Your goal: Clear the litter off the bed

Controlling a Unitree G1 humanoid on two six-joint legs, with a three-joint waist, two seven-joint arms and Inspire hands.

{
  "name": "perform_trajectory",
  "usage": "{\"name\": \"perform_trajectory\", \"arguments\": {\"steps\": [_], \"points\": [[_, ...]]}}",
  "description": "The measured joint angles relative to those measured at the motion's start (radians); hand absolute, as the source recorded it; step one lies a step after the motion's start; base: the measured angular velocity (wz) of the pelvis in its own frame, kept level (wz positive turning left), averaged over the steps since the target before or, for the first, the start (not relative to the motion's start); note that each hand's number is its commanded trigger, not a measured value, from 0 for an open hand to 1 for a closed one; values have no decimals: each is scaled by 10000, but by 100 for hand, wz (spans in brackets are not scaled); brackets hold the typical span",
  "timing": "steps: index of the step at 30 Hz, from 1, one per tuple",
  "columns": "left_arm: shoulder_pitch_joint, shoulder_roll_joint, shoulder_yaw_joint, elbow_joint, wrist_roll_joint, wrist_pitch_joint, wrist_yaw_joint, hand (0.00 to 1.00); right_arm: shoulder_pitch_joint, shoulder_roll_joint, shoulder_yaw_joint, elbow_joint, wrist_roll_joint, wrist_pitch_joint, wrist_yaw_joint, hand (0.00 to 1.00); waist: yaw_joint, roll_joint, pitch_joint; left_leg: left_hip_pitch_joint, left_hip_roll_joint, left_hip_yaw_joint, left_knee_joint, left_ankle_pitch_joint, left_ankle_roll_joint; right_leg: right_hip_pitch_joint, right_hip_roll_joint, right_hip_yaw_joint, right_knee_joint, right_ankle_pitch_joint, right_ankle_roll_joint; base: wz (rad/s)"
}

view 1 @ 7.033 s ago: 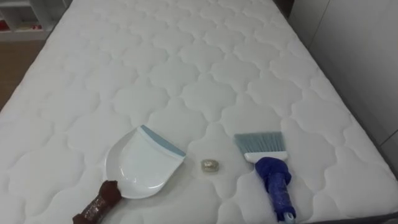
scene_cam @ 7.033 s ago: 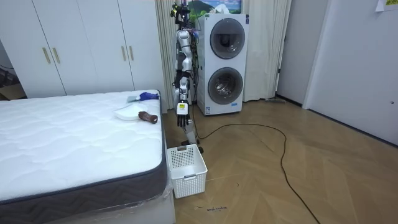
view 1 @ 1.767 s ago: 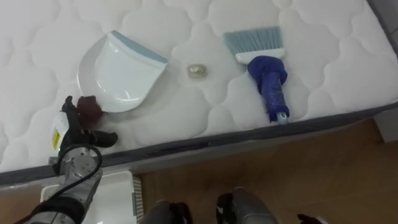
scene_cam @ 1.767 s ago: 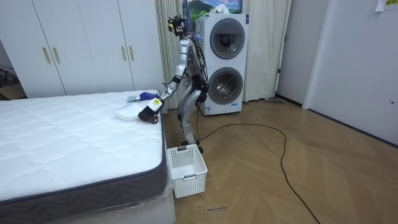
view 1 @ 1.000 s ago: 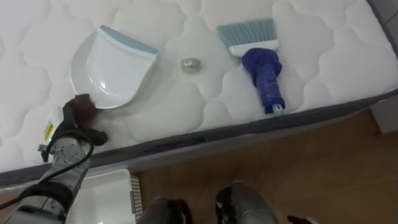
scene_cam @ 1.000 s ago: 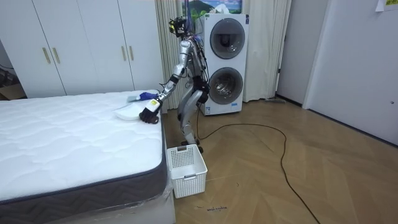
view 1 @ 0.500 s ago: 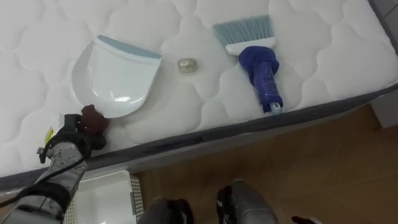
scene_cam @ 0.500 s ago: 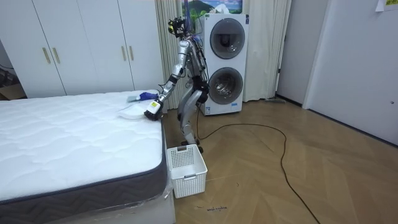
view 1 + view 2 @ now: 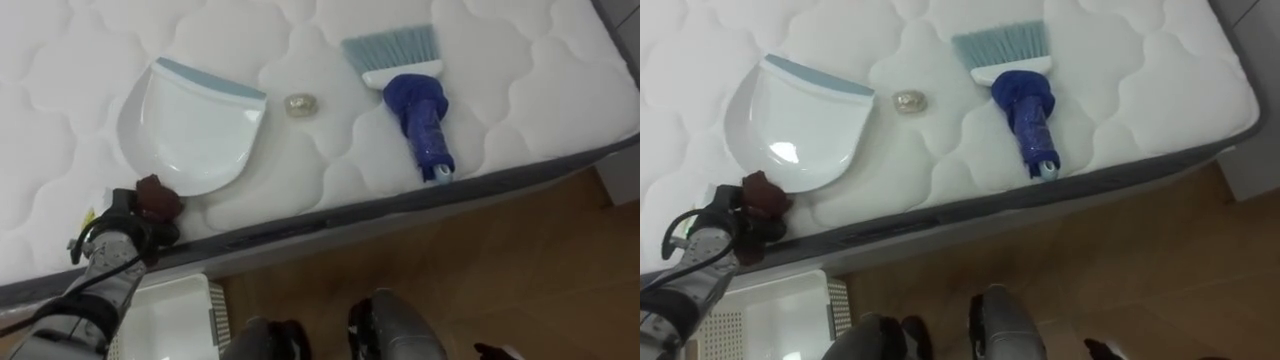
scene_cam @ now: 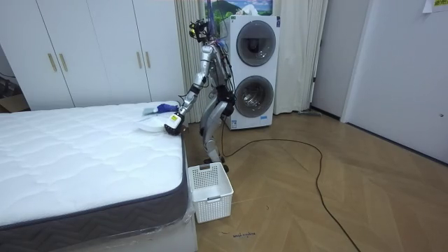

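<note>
Left robot hand [image 9: 125, 232] is gripping the dustpan [image 9: 192, 125] by its brown handle [image 9: 155, 195] at the bed [image 9: 520, 60] edge, crumpled scrap [image 9: 298, 104] lying between it and the blue brush [image 9: 415, 95].

White dustpan [image 9: 190, 125] flat on bed [image 9: 520, 90] nr edge; small scrap [image 9: 298, 104] btwn it & blue brush [image 9: 412, 100].

White wardrobes [image 10: 91, 52] stand behind the bed [image 10: 70, 164]. Two stacked washing machines [image 10: 252, 70] are beside a pale curtain [image 10: 297, 56]. The floor [image 10: 315, 203] is wooden; a white basket [image 10: 210, 190] stands at the bed's edge.
</note>
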Motion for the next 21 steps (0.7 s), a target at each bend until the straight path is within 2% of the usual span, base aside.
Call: {"name": "perform_trajectory", "arguments": {"steps": [6, 11, 16, 21], "points": [[0, 7, 34, 20, 176, -75, 23, 100, -117, 0, -7, 17, -2, -102, -3, 0, 42, -20, 11, -1, -4, 1, -19, -1, -1, -8, 4, 5, -18, -6, 10, 0], [16, 9, 42, 192, 950, -383, 262, 100, -106, -2, -5, 7, 101, -292, -3, 0, 98, -23, 8, 20, -5, 7, -76, 3, 2, 6, 3, -3, -76, -5, 11, 0], [35, 63, 34, 263, 1655, -494, 650, 100, -93, -2, -49, 23, 637, -533, -93, 0, 136, -18, 3, 187, -7, 49, -272, 16, -11, 151, 15, 1, -238, 0, 18, 0], [39, 186, 34, 262, 2459, -640, 1027, 100, -111, -7, -561, 24, 1464, -828, -274, 0, 309, -8, -2, 360, -4, 103, -480, 32, -34, 285, 23, -2, -423, 15, 26, -2]]}}
